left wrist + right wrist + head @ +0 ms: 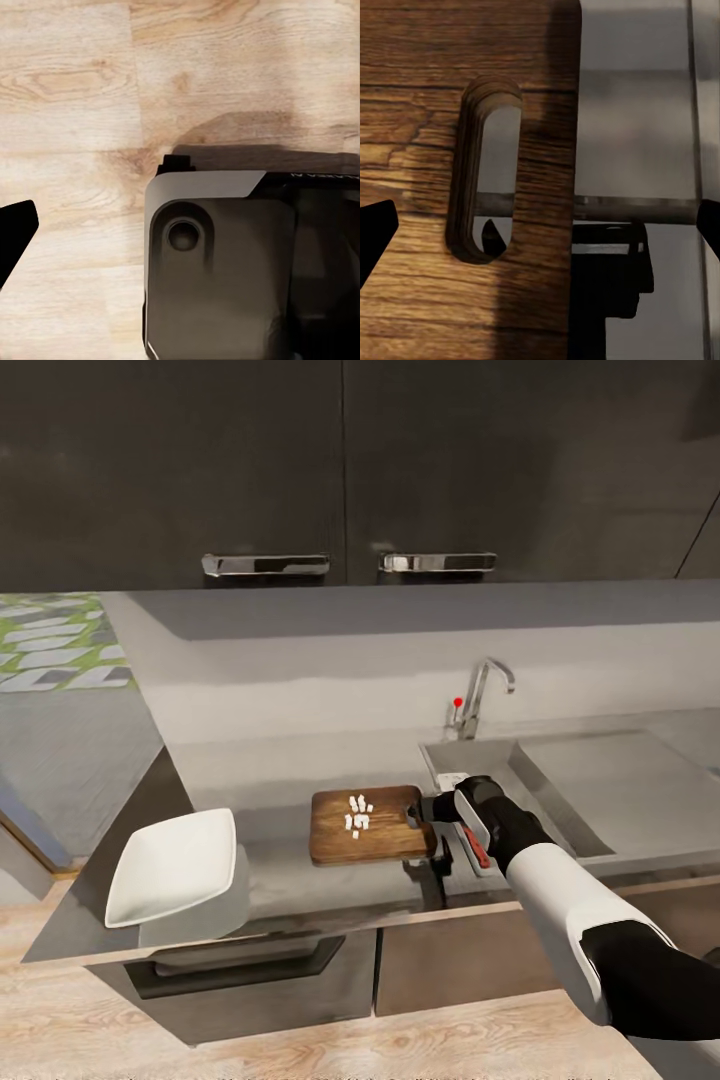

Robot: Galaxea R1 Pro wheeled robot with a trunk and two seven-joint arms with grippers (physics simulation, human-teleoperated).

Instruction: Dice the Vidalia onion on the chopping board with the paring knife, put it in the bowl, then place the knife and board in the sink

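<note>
In the head view, the right gripper point(447, 807) is hovering at the handle end of the chopping board point(372, 825), which is lying on the countertop point(280, 880) just beside the sink point(530, 780). White diced onion point(358, 815) is sitting on the board, ahead of the gripper. The paring knife point(477, 847), red-handled, is lying just under the wrist. The bowl point(175, 865) is resting well beyond the board's far end.

In the left wrist view, the camera is looking down at wooden floor point(75, 112) and part of the robot's base point(225, 262); whether the left gripper is open or closed cannot be told.

In the right wrist view, the fingers point(375, 232) are standing wide apart, holding nothing, straddling the board's handle slot point(487, 169).

To do this well, I would close squarely on the slotted end and keep the board level, so the dice are not sliding off.
</note>
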